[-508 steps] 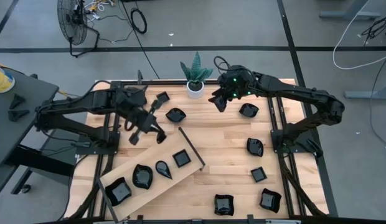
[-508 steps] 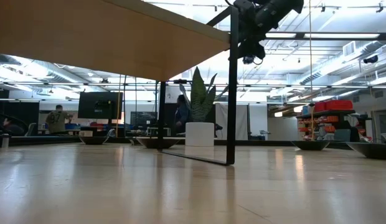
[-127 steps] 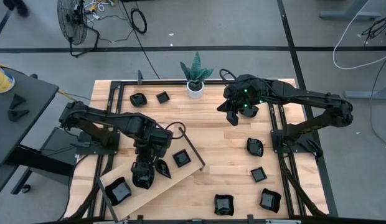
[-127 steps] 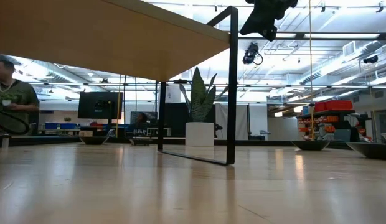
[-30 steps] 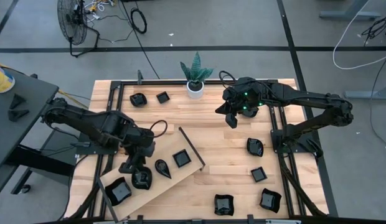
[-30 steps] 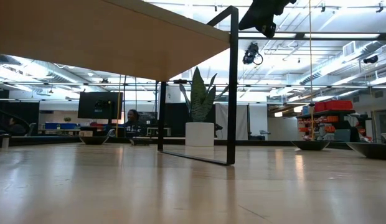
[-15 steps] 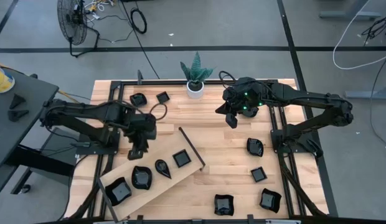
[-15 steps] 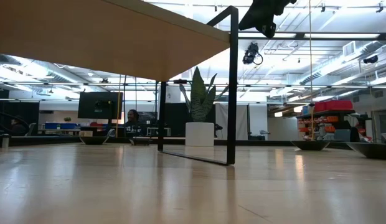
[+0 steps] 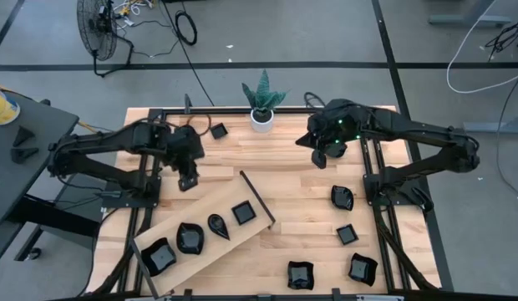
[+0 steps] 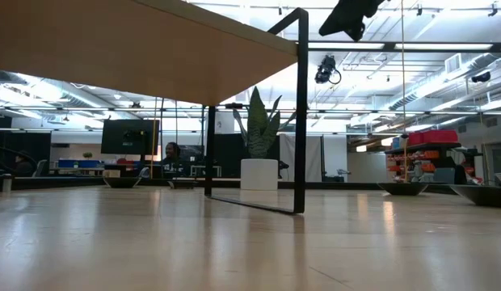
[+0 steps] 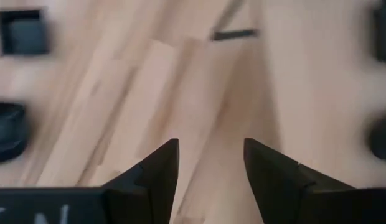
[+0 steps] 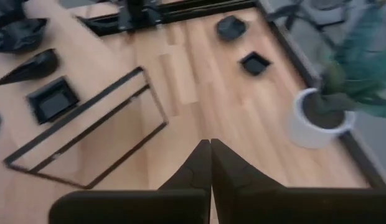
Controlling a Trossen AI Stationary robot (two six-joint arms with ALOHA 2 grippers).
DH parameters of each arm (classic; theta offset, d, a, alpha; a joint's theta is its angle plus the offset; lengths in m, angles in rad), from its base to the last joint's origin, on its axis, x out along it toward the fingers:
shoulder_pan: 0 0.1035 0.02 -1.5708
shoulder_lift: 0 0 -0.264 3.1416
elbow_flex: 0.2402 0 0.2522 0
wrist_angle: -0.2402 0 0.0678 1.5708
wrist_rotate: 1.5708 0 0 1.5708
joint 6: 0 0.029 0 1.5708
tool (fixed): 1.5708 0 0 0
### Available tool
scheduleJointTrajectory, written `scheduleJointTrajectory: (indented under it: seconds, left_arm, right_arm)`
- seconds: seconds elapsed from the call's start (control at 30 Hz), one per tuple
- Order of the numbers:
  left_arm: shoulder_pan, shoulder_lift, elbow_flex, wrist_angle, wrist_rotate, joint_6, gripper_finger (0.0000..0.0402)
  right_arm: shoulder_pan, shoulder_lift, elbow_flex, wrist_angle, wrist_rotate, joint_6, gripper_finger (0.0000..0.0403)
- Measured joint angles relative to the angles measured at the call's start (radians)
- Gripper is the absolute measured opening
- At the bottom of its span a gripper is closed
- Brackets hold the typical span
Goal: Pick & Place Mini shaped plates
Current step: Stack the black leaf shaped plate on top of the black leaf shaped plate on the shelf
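A broad strip of bare table (image 9: 301,188) runs across the middle of the high view, between the raised wooden board (image 9: 200,251) at lower left and the plates (image 9: 342,198) down the right side. The board's black metal frame (image 9: 257,198) juts up at its right end, walling off that strip from the left. At upper centre the white pot with a plant (image 9: 261,117) stands between the two arms. The left gripper (image 9: 187,181), fingers apart, hangs over open wood above the board; the right gripper (image 9: 320,158), fingers together, hangs right of the pot. Two plates (image 9: 218,130) sit at upper left.
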Motion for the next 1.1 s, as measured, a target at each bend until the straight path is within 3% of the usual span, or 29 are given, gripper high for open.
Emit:
scheduleJointTrajectory:
  seconds: [0.43,0.63,0.9,1.1]
  left_arm:
    - [0.239,0.003,0.0,-0.003,-0.038,-0.022,0.0189]
    - [0.283,0.011,0.0,-0.004,-0.055,-0.001,0.0218]
    - [0.348,0.046,0.0,0.066,-0.17,0.347,0.0256]
    - [0.425,0.127,0.0,0.093,-0.105,0.575,0.0242]
  right_arm:
    - [-0.097,-0.06,0.0,-0.042,0.019,-0.034,0.0004]
    - [-0.111,-0.056,0.0,-0.045,0.019,-0.023,0.0004]
    - [-0.11,-0.056,0.0,-0.036,0.018,0.107,0.0004]
    - [-0.11,-0.056,0.0,-0.037,0.017,0.181,0.0004]
